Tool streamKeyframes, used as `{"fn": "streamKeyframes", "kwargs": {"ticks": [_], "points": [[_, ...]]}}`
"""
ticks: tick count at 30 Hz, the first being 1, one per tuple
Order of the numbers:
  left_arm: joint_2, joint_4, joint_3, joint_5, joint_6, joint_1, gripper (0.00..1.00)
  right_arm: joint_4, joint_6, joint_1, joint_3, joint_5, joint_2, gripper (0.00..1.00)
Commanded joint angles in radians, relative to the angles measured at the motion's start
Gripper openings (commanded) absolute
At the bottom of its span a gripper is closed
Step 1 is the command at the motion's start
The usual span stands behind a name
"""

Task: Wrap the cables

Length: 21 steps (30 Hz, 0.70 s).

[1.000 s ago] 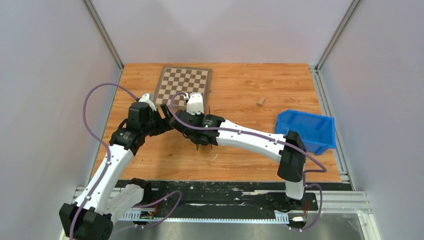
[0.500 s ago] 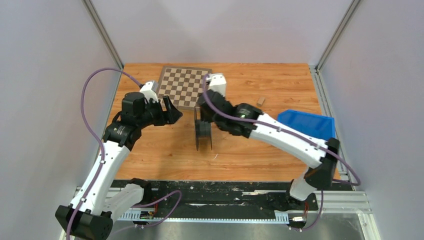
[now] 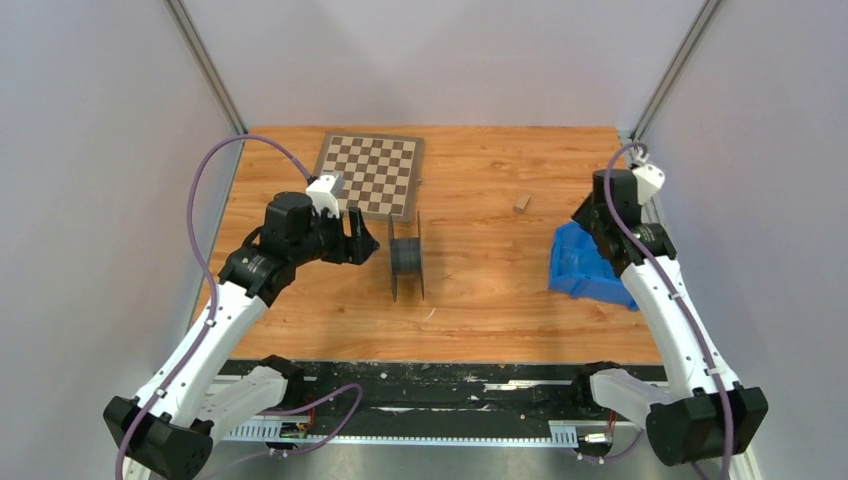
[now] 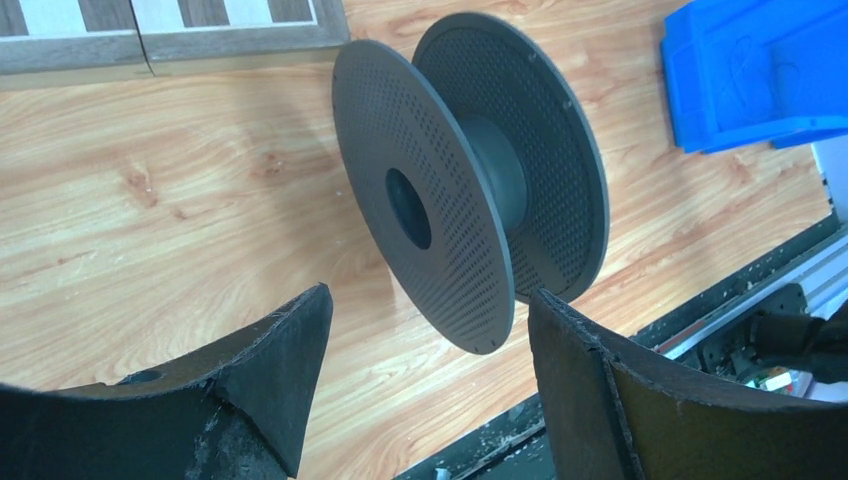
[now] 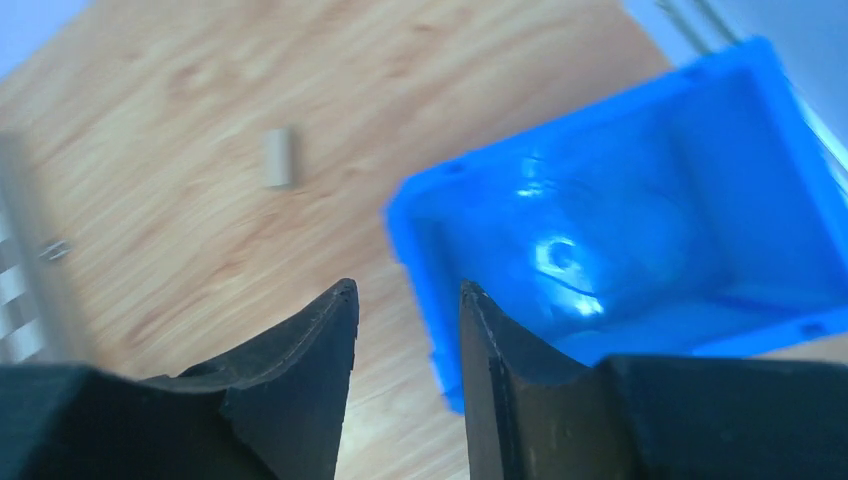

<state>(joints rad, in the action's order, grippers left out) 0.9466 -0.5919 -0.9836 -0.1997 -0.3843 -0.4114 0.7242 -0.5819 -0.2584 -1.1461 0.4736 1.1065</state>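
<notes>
Left end effector (image 4: 428, 295) wide open, empty; black spool (image 4: 455, 250) upright just ahead. Right end effector (image 5: 407, 287) part-open, empty, above blue bin (image 5: 740, 170). Cables visible along both arms.

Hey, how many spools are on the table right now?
1. The black spool stands on its rims mid-table, by the chessboard's near right corner, just ahead of the open left tool. No other shows, and none seems hidden.

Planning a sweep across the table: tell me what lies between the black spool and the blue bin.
Only bare wooden table, seen in the top view; the small block sits farther back, off that line.
</notes>
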Motion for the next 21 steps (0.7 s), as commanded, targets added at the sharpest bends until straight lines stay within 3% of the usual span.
{"fn": "streamKeyframes", "kwargs": {"ticks": [1, 8, 21], "points": [[-0.032, 0.03, 0.03, -0.018, 0.051, -0.006, 0.8, -0.071, -0.013, 0.196, 0.122, -0.142, -0.028, 0.41], [-0.058, 0.023, 0.045, 0.024, 0.057, -0.006, 0.8, -0.131, 0.001, 0.406, 0.231, -0.274, 0.115, 0.46], [-0.078, 0.017, 0.048, 0.062, 0.058, -0.006, 0.83, -0.312, -0.003, 0.49, 0.376, -0.385, 0.255, 0.52]]}}
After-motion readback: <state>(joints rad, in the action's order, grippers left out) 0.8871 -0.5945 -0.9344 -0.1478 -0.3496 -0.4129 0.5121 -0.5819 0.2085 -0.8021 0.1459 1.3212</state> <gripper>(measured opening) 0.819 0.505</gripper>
